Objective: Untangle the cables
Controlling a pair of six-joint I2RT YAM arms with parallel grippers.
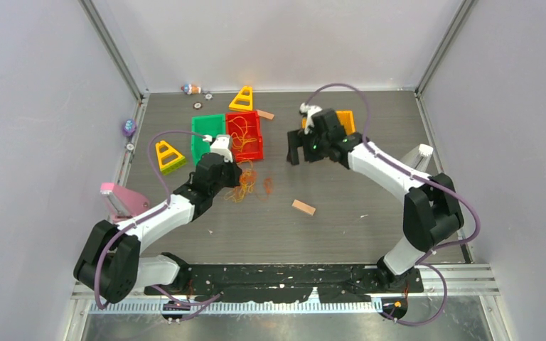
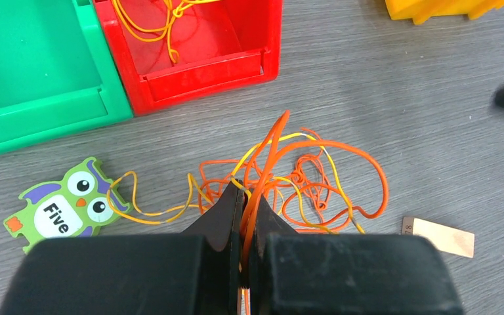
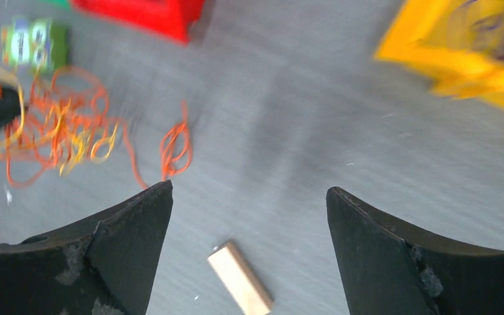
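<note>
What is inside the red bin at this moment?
Thin yellow cable lies looped on the floor of the red bin. Nothing else shows inside. The left wrist view cuts off its far part, and the strands overlap too much to count.

Thin orange and yellow string-like cables (image 2: 315,190) are being shown in a loose tangle on the grey table (image 2: 400,98).
The tangle is being spread in slack loops just in front of the red plastic bin (image 2: 203,72), and one raised orange strand (image 2: 269,151) is being pinched between the closed fingers of the left gripper (image 2: 241,197). A small orange loop (image 3: 176,149) is being shown flat beside the clump; a yellow cable (image 2: 164,20) is being held coiled inside the bin.
</note>
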